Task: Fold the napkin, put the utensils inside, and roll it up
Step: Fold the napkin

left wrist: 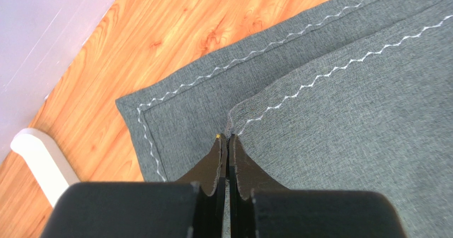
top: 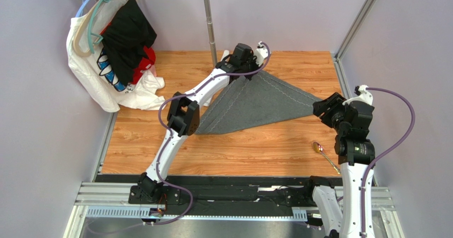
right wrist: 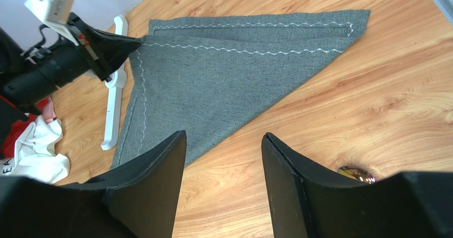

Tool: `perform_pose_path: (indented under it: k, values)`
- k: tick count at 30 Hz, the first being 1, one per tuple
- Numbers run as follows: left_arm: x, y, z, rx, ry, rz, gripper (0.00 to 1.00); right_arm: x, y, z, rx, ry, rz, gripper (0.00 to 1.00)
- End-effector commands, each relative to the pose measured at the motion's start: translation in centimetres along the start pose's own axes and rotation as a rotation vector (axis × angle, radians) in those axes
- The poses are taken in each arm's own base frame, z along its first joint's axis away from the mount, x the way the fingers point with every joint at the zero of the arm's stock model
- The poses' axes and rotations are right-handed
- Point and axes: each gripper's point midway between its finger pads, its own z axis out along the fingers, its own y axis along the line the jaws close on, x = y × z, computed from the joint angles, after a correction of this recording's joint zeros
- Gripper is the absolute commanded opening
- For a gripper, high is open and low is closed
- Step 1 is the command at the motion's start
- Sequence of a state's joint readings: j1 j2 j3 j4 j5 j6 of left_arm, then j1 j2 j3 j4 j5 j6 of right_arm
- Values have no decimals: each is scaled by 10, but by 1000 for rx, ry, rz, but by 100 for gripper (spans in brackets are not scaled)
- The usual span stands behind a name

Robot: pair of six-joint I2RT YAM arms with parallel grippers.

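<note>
On table (top: pixel 239 153), left gripper (left wrist: pixel 227 138) pinching napkin (left wrist: pixel 345 121)

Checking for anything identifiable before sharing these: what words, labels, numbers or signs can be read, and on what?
Too blurred to read: blue print on the white hanging shirt.
Unreadable: dark letters on the crumpled white cloth in the right wrist view, cut off at the edge.
No text: dark grey stitched napkin, wooden table.

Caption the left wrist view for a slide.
Left gripper, jaws shut, pinches the upper corner of the folded grey napkin.
</note>
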State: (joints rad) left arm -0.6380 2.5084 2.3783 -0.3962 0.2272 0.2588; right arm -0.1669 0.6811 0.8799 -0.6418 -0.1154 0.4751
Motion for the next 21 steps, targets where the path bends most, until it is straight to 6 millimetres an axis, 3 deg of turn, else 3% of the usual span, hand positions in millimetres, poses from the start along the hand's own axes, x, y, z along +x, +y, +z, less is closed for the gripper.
perform_pose_path:
  k: [1,14,21]
  values:
    - [-17,15,6,-4,-80,57,0,-13,9,4,-45,-53,-3,58]
    - [-22,64,4,-115,-141,72,0,-8,6,16,-44,-36,-3,58]
    - [-20,71,8,-121,-156,104,0,-3,5,24,-46,-17,0,58]
